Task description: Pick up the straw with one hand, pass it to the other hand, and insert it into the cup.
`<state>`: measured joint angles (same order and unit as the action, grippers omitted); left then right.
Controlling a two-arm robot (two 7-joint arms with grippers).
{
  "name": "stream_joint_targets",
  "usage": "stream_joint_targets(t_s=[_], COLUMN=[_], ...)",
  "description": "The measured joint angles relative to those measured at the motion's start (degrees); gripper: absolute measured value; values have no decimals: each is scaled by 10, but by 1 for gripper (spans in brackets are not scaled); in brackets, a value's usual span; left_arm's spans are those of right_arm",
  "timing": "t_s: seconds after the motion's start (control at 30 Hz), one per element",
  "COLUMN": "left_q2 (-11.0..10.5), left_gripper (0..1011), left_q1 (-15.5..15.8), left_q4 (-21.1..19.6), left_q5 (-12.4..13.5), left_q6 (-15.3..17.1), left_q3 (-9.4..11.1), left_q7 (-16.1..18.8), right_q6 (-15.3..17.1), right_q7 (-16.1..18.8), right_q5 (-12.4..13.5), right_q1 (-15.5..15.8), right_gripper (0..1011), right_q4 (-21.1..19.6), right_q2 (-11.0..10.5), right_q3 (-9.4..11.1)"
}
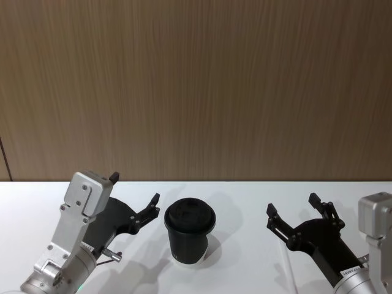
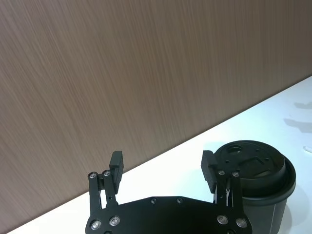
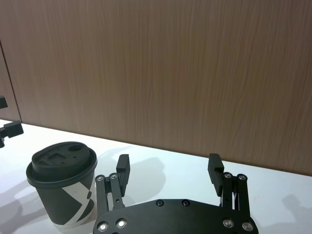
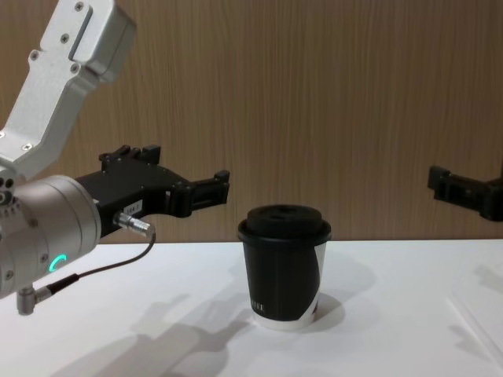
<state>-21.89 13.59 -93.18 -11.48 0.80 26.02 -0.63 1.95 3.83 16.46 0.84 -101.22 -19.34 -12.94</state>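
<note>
The black paper cup (image 1: pixel 189 233) with its domed lid and white wedge stands upright in the middle of the white table; it also shows in the chest view (image 4: pixel 284 267). My left gripper (image 1: pixel 135 187) hovers open and empty just left of the cup, its right finger level with the lid (image 2: pixel 251 163) and close beside it. My right gripper (image 1: pixel 292 203) hovers open and empty to the cup's right, well apart from it (image 3: pixel 63 187). A faint thin pale line, apparently the straw (image 1: pixel 288 266), lies on the table under the right gripper.
A wood-panelled wall (image 1: pixel 196 86) runs close behind the white table (image 1: pixel 245 196). The left wrist's dark cable (image 4: pixel 94 271) hangs low over the table at the near left.
</note>
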Motion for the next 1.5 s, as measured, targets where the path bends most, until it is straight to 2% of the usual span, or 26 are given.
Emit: stream_joint_targets(t_s=[1.5], left_q2=[0], left_gripper=[1003], left_q1=[0], left_q4=[0], left_q5=[0], left_q6=[0], left_q3=[0], left_q7=[0], right_q6=[0], right_q7=[0], right_q5=[0], right_q1=[0], right_gripper=[1001], right_q4=[0], right_q2=[0], right_q3=[0])
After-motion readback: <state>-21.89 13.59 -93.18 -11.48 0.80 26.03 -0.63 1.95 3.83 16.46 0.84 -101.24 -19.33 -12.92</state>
